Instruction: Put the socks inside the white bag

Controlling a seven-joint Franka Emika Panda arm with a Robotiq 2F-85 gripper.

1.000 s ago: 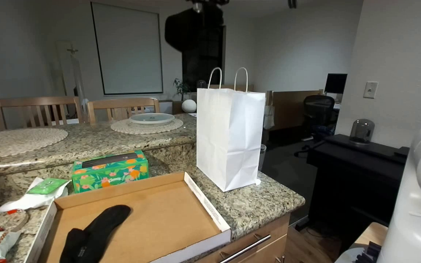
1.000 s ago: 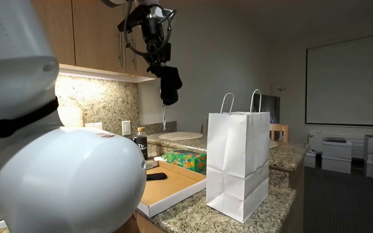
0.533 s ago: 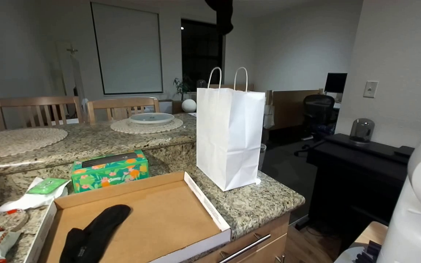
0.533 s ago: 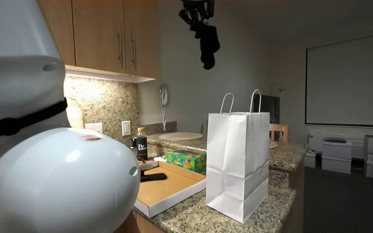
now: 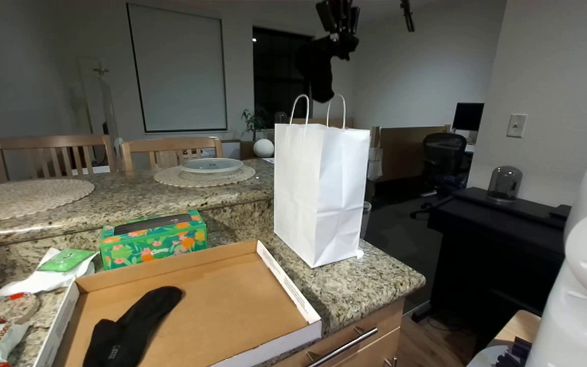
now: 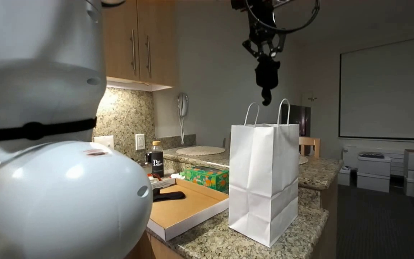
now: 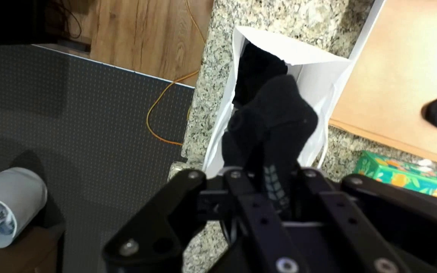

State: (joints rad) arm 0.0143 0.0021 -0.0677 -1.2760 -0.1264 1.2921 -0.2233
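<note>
Black fabric sock (image 6: 266, 75) above white paper bag (image 6: 261, 176)
Your black end effector (image 7: 272, 174) grips it; likely light, limp: pinch upper end.

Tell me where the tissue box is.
In both exterior views, the tissue box sits to the left of the white bag, just behind the cardboard tray.

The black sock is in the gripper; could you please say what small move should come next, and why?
Probably lower the gripper slightly before releasing: the held black sock hangs above the white paper bag in both exterior views, and the wrist view shows the bag open beneath.
</note>
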